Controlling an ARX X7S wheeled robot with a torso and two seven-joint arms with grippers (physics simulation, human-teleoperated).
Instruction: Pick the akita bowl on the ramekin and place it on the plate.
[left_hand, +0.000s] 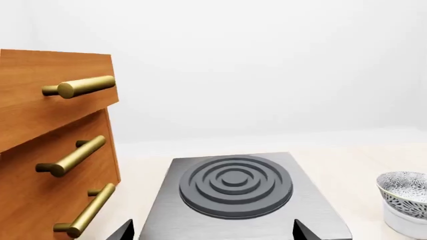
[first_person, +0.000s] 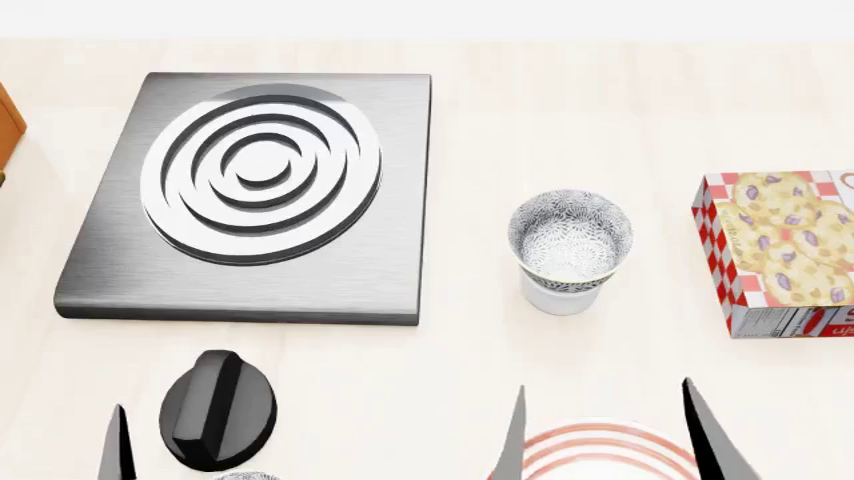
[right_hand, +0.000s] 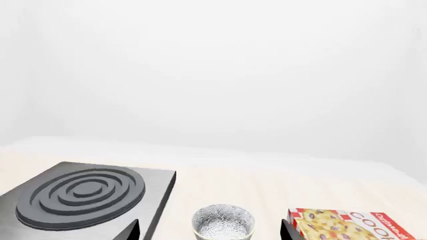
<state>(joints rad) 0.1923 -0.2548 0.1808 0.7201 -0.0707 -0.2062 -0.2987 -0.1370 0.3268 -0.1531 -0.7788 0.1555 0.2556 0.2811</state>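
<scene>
Right gripper (first_person: 603, 430) open; one akita bowl (first_person: 570, 236), one ramekin (first_person: 561, 294)

Your pale wooden bench (first_person: 561, 120) carries a grey ringed hotplate (first_person: 254, 190), plain glossy white ramekin (first_person: 561, 297), red-checked cookie box (first_person: 781, 255), red-ringed white plate (first_person: 601, 455).

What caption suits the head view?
Patterned akita bowl sits on the ramekin between hotplate and cookie box.

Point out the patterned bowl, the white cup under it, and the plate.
Patterned bowl (first_person: 571, 240): head view, on its pale speckled inside.
White cup (first_person: 561, 299): head view, on its side wall below the bowl.
Plate (first_person: 601, 452): head view, on its red-ringed rim at the bottom edge.
</scene>
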